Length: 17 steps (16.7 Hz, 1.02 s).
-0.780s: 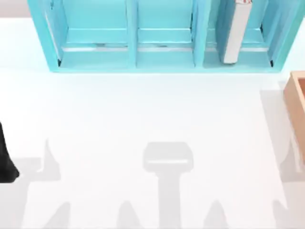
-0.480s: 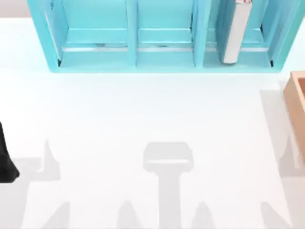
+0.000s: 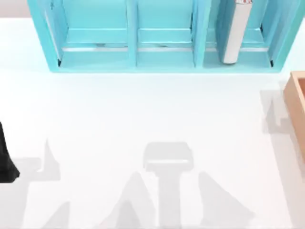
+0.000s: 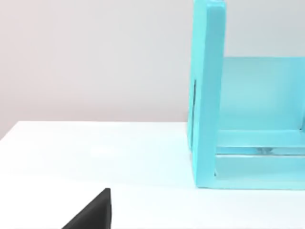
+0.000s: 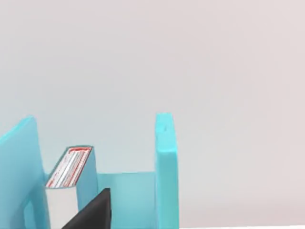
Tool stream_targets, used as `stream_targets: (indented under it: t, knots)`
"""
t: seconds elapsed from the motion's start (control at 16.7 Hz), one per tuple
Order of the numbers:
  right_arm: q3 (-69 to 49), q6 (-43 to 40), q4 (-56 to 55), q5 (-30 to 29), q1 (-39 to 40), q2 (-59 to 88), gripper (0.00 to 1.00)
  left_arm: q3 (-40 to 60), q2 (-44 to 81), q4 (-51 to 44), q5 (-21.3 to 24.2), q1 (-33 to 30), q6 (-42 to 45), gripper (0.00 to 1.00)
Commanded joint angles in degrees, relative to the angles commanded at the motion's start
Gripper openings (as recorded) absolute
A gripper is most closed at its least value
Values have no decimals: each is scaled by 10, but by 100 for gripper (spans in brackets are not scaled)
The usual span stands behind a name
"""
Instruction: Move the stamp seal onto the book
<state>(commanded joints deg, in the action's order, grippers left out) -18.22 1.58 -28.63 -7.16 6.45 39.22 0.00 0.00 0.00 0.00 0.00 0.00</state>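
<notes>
The stamp seal is out of view. A book [image 3: 236, 31] stands upright in the right compartment of the turquoise shelf [image 3: 162, 59]; its near face is white. In the right wrist view the book [image 5: 64, 200] shows a teal cover and a red-and-white top, beyond a black part of my right gripper [image 5: 93, 213]. My left arm [image 3: 5, 162] sits at the table's left edge. A black part of my left gripper [image 4: 93, 214] shows in the left wrist view, short of the shelf's end wall [image 4: 207, 95].
A tan wooden box [image 3: 298, 109] stands at the table's right edge. The shelf spans the back of the white table [image 3: 152, 109]. Grey arm shadows lie along the front of the table.
The shadows at the table's front have grown and shifted toward the middle. One shadow near the tan box has moved farther back. My left arm has stayed put.
</notes>
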Motion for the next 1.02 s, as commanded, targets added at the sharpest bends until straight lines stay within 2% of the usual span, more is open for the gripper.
stream_targets:
  t: [0.6,0.84,1.02]
  knots:
    - [-217,20,-306,-147,128,642,100,0,0,0,0,0,0,100]
    - [-273,24,-370,-196,172,784,100,0,0,0,0,0,0,100]
    - [-295,26,-387,-215,189,828,100,0,0,0,0,0,0,100]
